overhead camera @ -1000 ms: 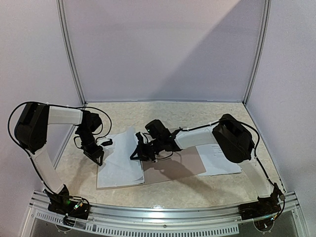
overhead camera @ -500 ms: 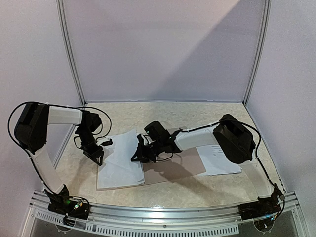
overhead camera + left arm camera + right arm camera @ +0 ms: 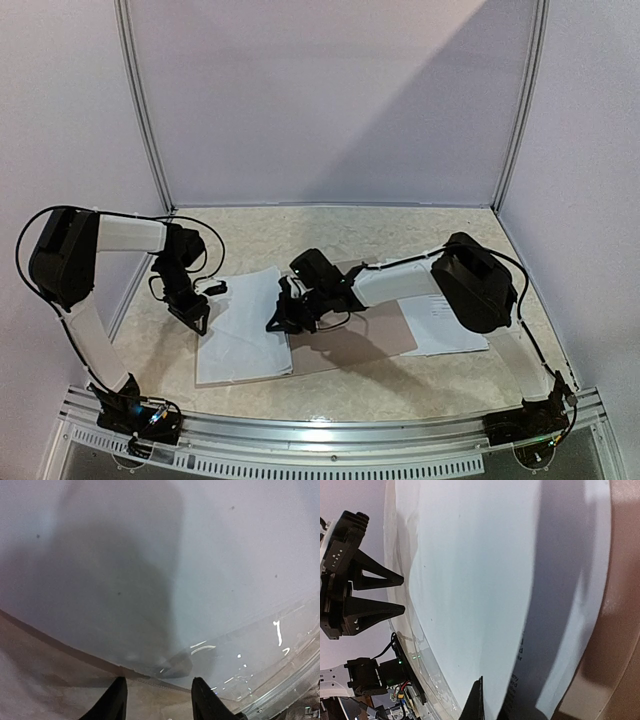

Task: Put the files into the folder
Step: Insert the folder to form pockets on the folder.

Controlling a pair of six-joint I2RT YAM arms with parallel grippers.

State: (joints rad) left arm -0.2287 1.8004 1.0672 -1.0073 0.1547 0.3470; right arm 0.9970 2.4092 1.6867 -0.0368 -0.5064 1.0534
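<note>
A stack of white files (image 3: 238,330) lies at the left of the table, overlapping the left part of the flat brown folder (image 3: 360,340). My right gripper (image 3: 278,318) is shut on the right edge of the top sheet (image 3: 480,580) and holds that edge slightly off the folder (image 3: 625,645). In the right wrist view its dark fingertips (image 3: 479,700) pinch the paper, with printed text showing on the underside. My left gripper (image 3: 198,322) hovers at the stack's left edge, open with nothing between its fingers (image 3: 117,702). It also shows in the right wrist view (image 3: 403,594).
One more printed white sheet (image 3: 445,325) lies at the right, partly under the folder and the right arm. Lavender walls close in the table on the left, back and right. A metal rail (image 3: 330,430) runs along the near edge.
The raised edge of the held sheet has come down and the sheet lies flatter. My right gripper has shifted slightly left and lower. The left arm has not moved.
</note>
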